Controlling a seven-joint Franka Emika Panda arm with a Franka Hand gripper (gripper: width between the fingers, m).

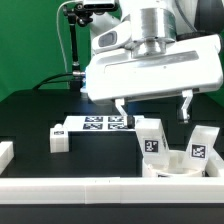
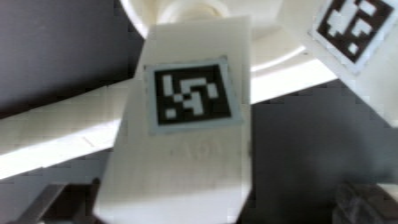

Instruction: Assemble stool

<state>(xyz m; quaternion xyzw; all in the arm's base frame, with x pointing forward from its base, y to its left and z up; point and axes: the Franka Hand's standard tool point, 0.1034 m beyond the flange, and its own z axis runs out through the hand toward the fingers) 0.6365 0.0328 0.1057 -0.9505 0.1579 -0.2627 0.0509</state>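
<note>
Right now our two-finger gripper [image 1: 152, 112] hangs just above a white plastic blocky stool leg [image 1: 150, 135] that bears a black-and-white square tag. The jaws are spread wide with nothing between the pads. The leg stands near the tabletop's front edge, toward the corner on the exterior view's right. It stands in the low round white plastic seat [image 2: 276, 55]. A second white tagged leg [image 1: 200, 147] stands just beside it, nearer that corner, and the long white border rail [image 1: 60, 190] runs along the front edge.

We judge the step in hand to be grasping the first leg. In the wrist view the leg sits closer to one finger than to the other, so we should centre over it before descending. Otherwise the closing jaws would shove it sideways. We want to come straight down and press the pads on two flat opposite faces, not across corners. One finger must drop between the two legs, so we should keep it clear of the second one.
</note>
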